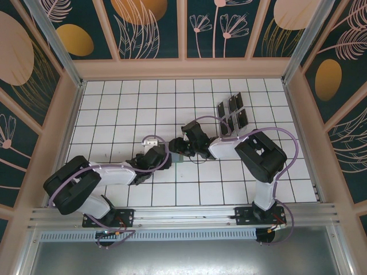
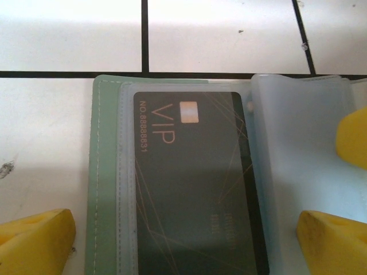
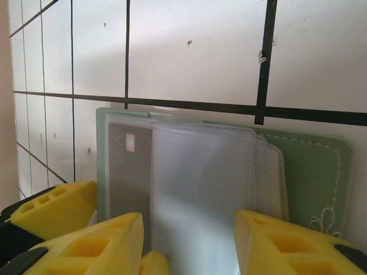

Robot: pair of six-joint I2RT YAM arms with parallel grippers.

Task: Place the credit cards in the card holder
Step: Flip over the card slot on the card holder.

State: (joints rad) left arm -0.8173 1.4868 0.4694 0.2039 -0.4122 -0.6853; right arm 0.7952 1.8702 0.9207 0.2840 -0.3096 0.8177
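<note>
While the card holder [image 1: 179, 158] is lying open at the middle of the white tiled counter [image 1: 114, 114], both arms are converging on it in the top view. The left arm is reaching in from 8 o'clock and the right arm from 3 o'clock.

In the left wrist view, the left hand [image 2: 184, 242] is hovering over the holder with its yellow fingertips [image 2: 35, 242] spread wide apart, one at 7 o'clock on the bare counter and one at 5 o'clock over the clear sleeves [image 2: 298, 160]. It is gripping nothing. A black credit card [image 2: 192, 189], marked "VIP", is sitting inside the sleeve against the holder's green left-hand cover. Another yellow fingertip is showing at 3 o'clock over the clear sleeves.

In the right wrist view, the right hand [image 3: 192, 240] is holding its fingers well apart, with the fanned stack of clear sleeves lying between them. Whether either finger is touching a sleeve cannot be told. The holder's stitched green cover is showing at 3 o'clock, and the sleeved card at 9 o'clock.

More black credit cards [image 1: 232, 112] are standing in a group at 1 o'clock from the holder, well apart from it.
</note>
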